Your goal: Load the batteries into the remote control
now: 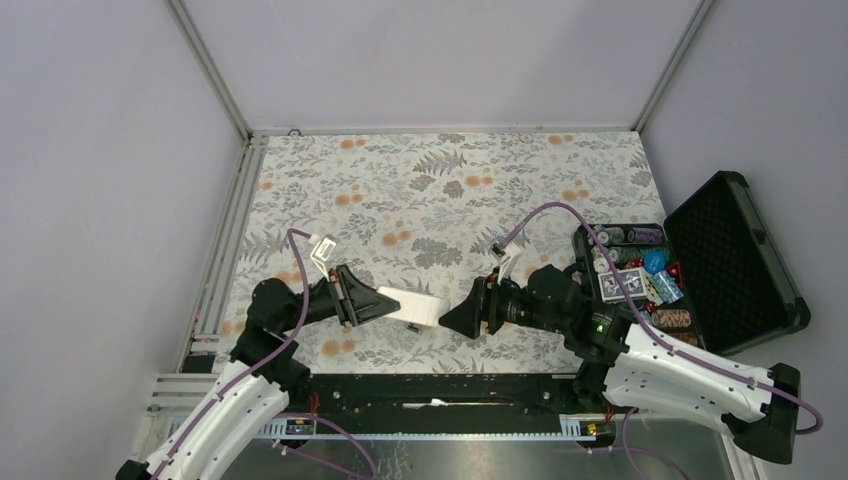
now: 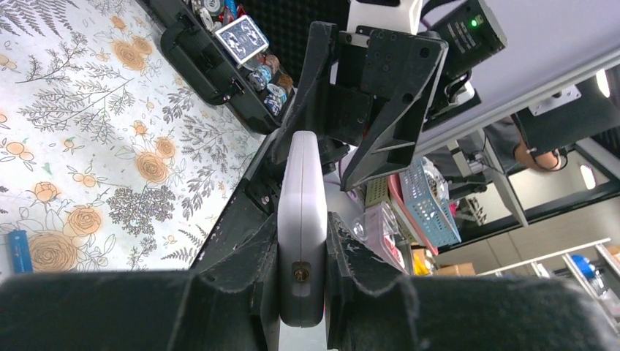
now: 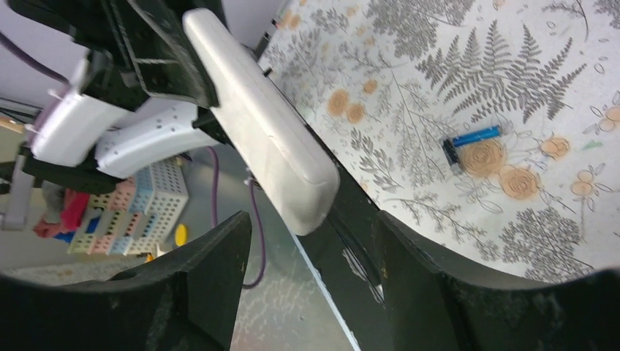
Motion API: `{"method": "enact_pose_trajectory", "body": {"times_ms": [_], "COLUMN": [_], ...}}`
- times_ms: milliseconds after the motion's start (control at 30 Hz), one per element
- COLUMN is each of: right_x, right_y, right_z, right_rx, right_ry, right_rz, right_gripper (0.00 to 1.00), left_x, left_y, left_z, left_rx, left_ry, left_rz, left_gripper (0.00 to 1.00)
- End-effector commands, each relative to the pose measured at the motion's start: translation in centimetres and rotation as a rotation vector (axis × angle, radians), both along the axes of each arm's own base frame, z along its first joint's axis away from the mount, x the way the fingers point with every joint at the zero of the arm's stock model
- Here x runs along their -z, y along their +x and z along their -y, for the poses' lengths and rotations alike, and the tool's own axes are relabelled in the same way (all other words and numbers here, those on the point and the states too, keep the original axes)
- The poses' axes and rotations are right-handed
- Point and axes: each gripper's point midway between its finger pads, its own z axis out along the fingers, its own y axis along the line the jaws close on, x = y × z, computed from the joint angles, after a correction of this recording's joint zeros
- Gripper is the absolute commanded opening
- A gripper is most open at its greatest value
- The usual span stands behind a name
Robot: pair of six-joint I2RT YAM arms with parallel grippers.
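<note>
Looking down from above, the left gripper (image 1: 385,300) clamps the white remote control (image 1: 415,306) by one end, holding it above the floral table (image 1: 400,180). The right gripper (image 1: 448,318) faces its free end, just beside it. An open black case (image 1: 735,260) sits at the right edge.

In the left wrist view, both fingers (image 2: 245,274) press the remote control's broad faces, and one blue battery (image 2: 18,251) lies on the table.

In the right wrist view, the right jaws stand wide apart, gripping nothing. The remote control's rounded end hangs before the gap, with the battery (image 3: 477,135) lying beyond.
</note>
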Motion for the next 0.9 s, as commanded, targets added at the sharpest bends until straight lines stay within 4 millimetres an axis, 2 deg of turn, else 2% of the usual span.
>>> {"method": "enact_pose_trajectory", "body": {"times_ms": [0, 400, 867], "right_x": [-3.8, -3.6, -3.9], "right_y": [1.3, 2.2, 1.9], "right_z": [-0.9, -1.9, -2.2], "right_rx": [0.071, 0.099, 0.082], "right_ry": [0.194, 0.224, 0.273], "right_rz": [0.025, 0.012, 0.009], "right_gripper": [0.68, 0.61, 0.34], "left_x": [-1.9, -1.1, -0.8], "left_y": [0.8, 1.4, 1.4], "left_z": [-0.2, 0.1, 0.3], "left_rx": [-0.054, -0.059, -0.042], "left_ry": [-0.085, -0.087, -0.113], "left_rz": [0.029, -0.023, -0.051], "left_gripper": [0.00, 0.00, 0.00]}}
